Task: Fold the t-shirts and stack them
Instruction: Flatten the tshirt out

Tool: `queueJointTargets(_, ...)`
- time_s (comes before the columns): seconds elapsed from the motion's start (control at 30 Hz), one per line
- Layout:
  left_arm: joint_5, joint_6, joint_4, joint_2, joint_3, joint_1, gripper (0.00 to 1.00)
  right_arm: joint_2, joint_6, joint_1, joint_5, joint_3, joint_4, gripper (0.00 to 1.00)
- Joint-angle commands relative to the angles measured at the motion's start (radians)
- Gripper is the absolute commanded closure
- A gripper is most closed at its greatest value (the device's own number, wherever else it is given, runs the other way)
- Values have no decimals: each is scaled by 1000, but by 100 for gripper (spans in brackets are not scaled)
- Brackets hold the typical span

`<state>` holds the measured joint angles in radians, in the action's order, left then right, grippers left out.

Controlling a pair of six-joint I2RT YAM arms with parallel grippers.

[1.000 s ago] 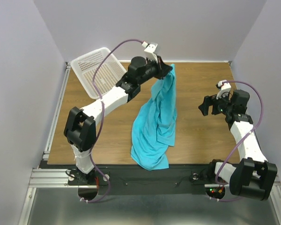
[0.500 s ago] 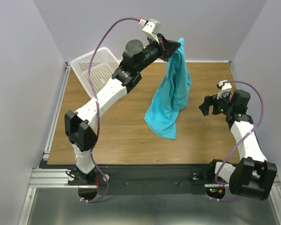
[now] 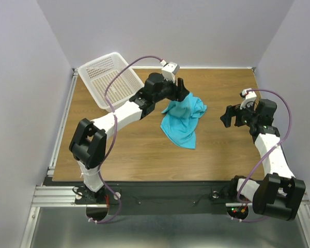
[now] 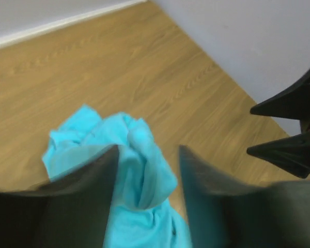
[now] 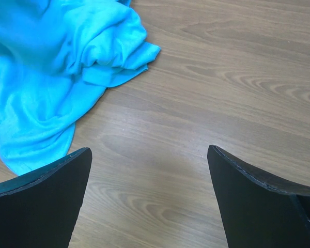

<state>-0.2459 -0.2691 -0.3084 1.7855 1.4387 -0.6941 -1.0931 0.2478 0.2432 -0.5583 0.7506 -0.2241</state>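
The turquoise t-shirt [image 3: 182, 122] lies in a crumpled heap on the wooden table [image 3: 144, 150], a little right of centre. My left gripper [image 3: 182, 96] hovers over the heap's far edge, open. In the left wrist view the t-shirt [image 4: 93, 137] bunches beneath and between the spread fingers [image 4: 88, 186] of that gripper [image 4: 147, 155]. My right gripper [image 3: 228, 117] is open to the right of the shirt, apart from it. In the right wrist view the t-shirt [image 5: 57, 67] fills the upper left, and bare wood shows between the wide jaws of the right gripper [image 5: 149, 150].
A white perforated basket [image 3: 106, 77] stands tilted at the table's back left corner. Walls close the table on three sides. The right gripper's black fingers [image 4: 292, 129] show at the right edge of the left wrist view.
The left arm raised the hanging shirt high, then came down and opened. The shirt has dropped into a heap on the table. The right arm has stayed still.
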Motion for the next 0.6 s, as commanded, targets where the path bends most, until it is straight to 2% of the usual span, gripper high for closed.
queueJointTargets(0.0, 105, 65, -63, -147, -61, -4, 24, 2, 11, 10, -22, -10, 37, 0)
queueJointTargets(0.07, 170, 103, -60, -214, -118, -4, 12, -1, 11, 11, -26, -10, 35, 0)
queueJointTargets(0.13, 236, 142, -60, -286, -179, -5, 4, -2, 13, 13, -41, -13, 35, 0)
queueJointTargets(0.23, 324, 175, -58, -363, -277, -4, 2, 1, 22, 13, -89, -19, 35, 0)
queueJointTargets(0.33, 398, 186, -57, -509, -397, -5, 1, 13, 73, 15, -190, -42, 34, 0)
queueJointTargets(0.43, 462, 156, -48, -601, -516, -2, 1, 21, 111, 13, -274, -60, 31, 0)
queueJointTargets(0.57, 491, 120, 20, -769, -626, 4, 1, -45, 166, 13, -345, -45, -3, 0)
